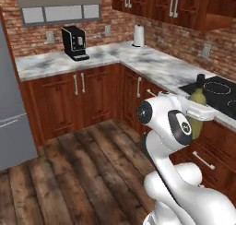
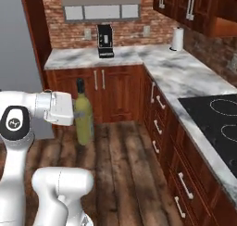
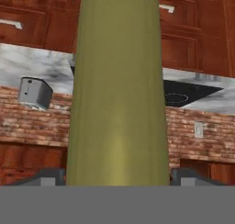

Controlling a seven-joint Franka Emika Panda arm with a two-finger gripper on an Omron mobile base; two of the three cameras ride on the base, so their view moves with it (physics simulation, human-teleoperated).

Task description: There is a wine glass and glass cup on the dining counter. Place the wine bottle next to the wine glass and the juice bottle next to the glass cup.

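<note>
left base view: the wine bottle (image 1: 198, 109) was off any table, carried upright in the air beside the arm's wrist, in front of the table edge that bears the cooktop (image 1: 216, 96). its dark neck, olive shoulder and part of its body were visible past the white wrist housing. the coffee machine (image 1: 75, 43) and a paper towel roll (image 1: 138, 35) stood on the far table against the brick wall, well apart from the bottle. neither the dining counter nor the two glasses could be made out.

right base view: the wine bottle (image 2: 83, 113) hung over the wood floor (image 2: 120, 174), upright, held just beyond the wrist housing at about mid-body. it was clear of the cabinet fronts behind it. a grey finger showed past the housing here, against the bottle's body.

hand view: the olive body of the wine bottle (image 3: 118, 90) ran straight up from between the two finger tips of the tool (image 3: 117, 176), one tip touching each flank. the tool was spread wide and clamped on the wine bottle.

risks, as judged: the grip sat on a smooth round body, well below the neck, so a fast swing or a base turn could let the bottle pivot or slide down between the fingers. the bottle was tall; set down tilted or from too high, it could topple, and near the stemmed glass it could knock that over. the carried bottle could also strike a table edge while the base drove, since the bottle's foot was hidden from the hand view.
</note>
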